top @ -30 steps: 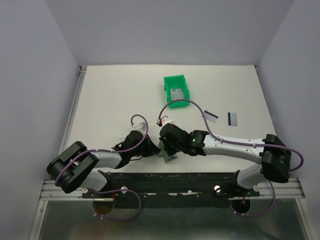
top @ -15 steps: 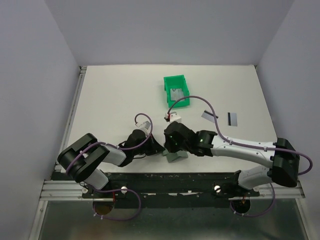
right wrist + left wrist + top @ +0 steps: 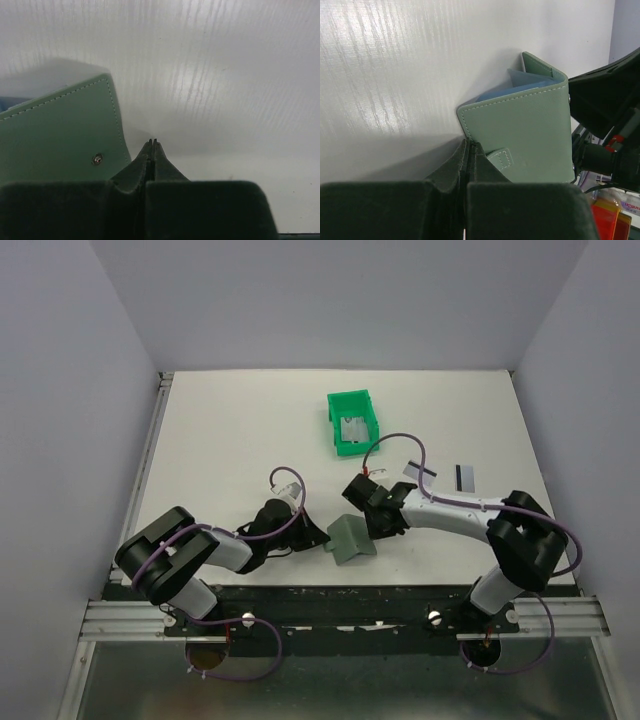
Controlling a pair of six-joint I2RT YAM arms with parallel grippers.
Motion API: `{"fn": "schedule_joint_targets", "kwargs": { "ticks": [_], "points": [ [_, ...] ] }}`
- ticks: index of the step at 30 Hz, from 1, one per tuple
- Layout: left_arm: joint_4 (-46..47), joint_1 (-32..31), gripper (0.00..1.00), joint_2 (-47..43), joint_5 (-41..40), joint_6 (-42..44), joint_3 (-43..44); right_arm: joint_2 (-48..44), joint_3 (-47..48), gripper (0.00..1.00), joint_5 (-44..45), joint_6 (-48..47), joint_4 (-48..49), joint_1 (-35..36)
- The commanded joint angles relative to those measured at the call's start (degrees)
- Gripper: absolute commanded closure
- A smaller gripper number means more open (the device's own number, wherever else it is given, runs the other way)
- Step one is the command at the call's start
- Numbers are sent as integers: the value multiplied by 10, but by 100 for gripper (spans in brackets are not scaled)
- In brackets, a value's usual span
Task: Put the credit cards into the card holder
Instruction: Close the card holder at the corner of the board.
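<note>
The card holder (image 3: 350, 538), a grey-green wallet, stands half folded like a tent near the front edge. Its paler blue pockets (image 3: 510, 90) show in the left wrist view. My left gripper (image 3: 321, 538) is shut, its tips (image 3: 469, 144) pinched at the holder's lower left corner. My right gripper (image 3: 374, 529) is shut with nothing in it, just right of the holder (image 3: 60, 135) and over bare table. One credit card (image 3: 465, 476) lies flat at the right. Another credit card (image 3: 407, 471) is partly crossed by a cable. A third credit card (image 3: 352, 428) lies in the green bin.
The green bin (image 3: 336, 412) sits mid-table, beyond both grippers. Purple cables loop above each wrist. The black rail of the arm bases runs along the near edge, close in front of the holder.
The right arm has moved down and to the right, off the card holder, which now shows fully. The left arm's elbow swung in; its gripper stays at the holder's corner.
</note>
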Motion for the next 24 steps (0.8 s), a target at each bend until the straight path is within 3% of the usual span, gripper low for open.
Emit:
{"fn": "schedule_joint_targets", "kwargs": {
  "ticks": [1, 13, 24],
  "points": [
    [-46, -6, 100, 13, 3, 16, -3, 8, -11, 100, -66, -4, 31, 3],
    [-48, -46, 100, 62, 13, 16, 51, -89, -100, 100, -283, -10, 254, 3],
    [-47, -75, 100, 90, 51, 21, 183, -162, -85, 100, -299, -20, 221, 3]
  ]
}}
